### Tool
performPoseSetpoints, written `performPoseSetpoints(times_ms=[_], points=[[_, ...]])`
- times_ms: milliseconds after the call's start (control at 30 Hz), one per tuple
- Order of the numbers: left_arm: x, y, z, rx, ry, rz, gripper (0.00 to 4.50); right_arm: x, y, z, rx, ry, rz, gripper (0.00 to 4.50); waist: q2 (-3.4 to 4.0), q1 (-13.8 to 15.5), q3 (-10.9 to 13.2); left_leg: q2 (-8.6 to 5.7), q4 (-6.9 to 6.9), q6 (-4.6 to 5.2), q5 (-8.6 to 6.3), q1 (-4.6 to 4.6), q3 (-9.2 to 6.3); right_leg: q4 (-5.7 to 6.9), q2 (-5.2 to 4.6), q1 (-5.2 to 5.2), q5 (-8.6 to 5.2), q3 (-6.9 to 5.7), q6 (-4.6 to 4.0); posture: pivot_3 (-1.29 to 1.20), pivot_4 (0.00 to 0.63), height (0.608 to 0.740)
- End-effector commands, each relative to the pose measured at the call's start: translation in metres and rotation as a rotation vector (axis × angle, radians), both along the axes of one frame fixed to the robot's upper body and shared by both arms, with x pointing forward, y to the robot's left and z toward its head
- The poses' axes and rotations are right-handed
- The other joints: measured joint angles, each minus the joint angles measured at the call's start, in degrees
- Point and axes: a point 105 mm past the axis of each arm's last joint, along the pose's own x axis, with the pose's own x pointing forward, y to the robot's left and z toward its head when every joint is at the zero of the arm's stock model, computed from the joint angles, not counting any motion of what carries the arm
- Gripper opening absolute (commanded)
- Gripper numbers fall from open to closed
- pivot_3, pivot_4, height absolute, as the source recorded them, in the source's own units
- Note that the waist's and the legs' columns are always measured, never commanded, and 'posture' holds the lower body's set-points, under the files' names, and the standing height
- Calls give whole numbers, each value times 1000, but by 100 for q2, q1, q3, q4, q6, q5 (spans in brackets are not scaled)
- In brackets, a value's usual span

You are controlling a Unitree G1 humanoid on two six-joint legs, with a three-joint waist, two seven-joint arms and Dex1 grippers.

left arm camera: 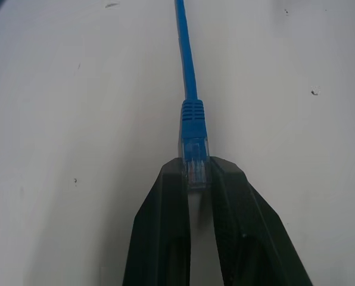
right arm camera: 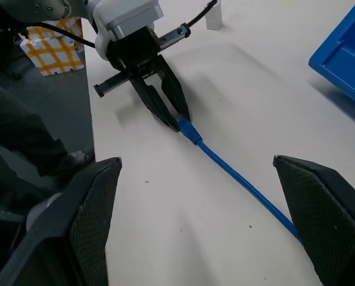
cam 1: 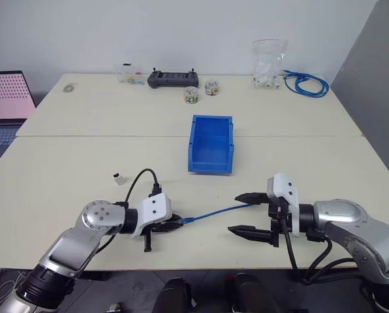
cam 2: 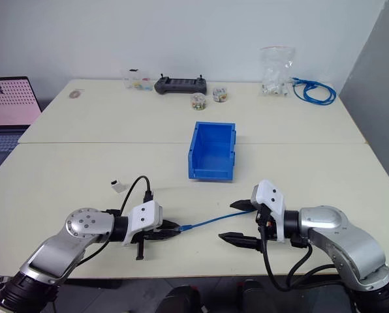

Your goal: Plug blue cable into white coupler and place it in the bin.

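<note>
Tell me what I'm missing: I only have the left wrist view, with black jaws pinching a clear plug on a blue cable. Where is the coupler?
Observer: The coupler sits on the table, apart from the left gripper, on its far side. Nothing is plugged into it.
Operator: And the other arm?
Observer: The right gripper has its jaws wide open, one on each side of the cable near its far end, not gripping it.
Operator: Is the bin close?
Observer: The bin stands beyond the cable, about midway between the two arms, with nothing visible inside it.
</note>
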Motion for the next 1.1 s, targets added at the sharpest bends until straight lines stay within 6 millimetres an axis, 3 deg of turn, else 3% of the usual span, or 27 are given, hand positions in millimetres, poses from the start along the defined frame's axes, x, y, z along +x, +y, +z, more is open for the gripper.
performPoseSetpoints(times_ms=[33, 200, 333, 400, 533, 733, 1100], points=[[8, -24, 32, -151, 35, -6, 220, -21, 2, 16, 69, 28, 34, 4323, -6, 28, 3, -1, 2, 0, 0, -7, -3, -1, 0, -2, 0, -3, 0, 0, 150, 740], [18, -47, 70, -395, 142, 2, 220, -35, 1, 19, 122, 100, 23, 4323, -13, 83, 7, -7, 6, 0, 0, -22, -8, -14, -3, -4, 0, -7, 3, 0, 150, 740], [14, -60, 99, -611, 319, -26, 220, -29, 0, 23, 222, 146, -52, 4323, -15, 64, 9, -5, 6, 0, 0, -20, -7, -12, -2, -5, 0, -6, 4, 0, 150, 740], [7, -63, 108, -673, 418, -57, 220, -17, -1, 29, 312, 154, -113, 4323, -15, 21, 9, -5, 5, 0, 0, -18, -6, -8, -1, -5, 0, -4, 3, 0, 150, 740], [-4, -64, 112, -697, 509, -87, 220, -3, 1, 46, 443, 168, -144, 4323, -15, -38, 9, -5, 5, -1, 1, -13, -6, -3, 0, -5, 0, -1, 3, 0, 150, 740], [-6, -61, 116, -736, 541, -68, 220, 1, 11, 61, 518, 201, -96, 4323, -16, -29, 9, -5, 4, -1, 1, -15, -5, -5, 1, -6, 0, 2, 3, 0, 150, 740], [-10, -60, 118, -760, 554, -56, 220, 6, 24, 60, 530, 244, -51, 4323, -15, -29, 9, -6, 4, -1, 1, -16, -2, -6, -2, -8, 0, 5, 3, 0, 150, 740]])
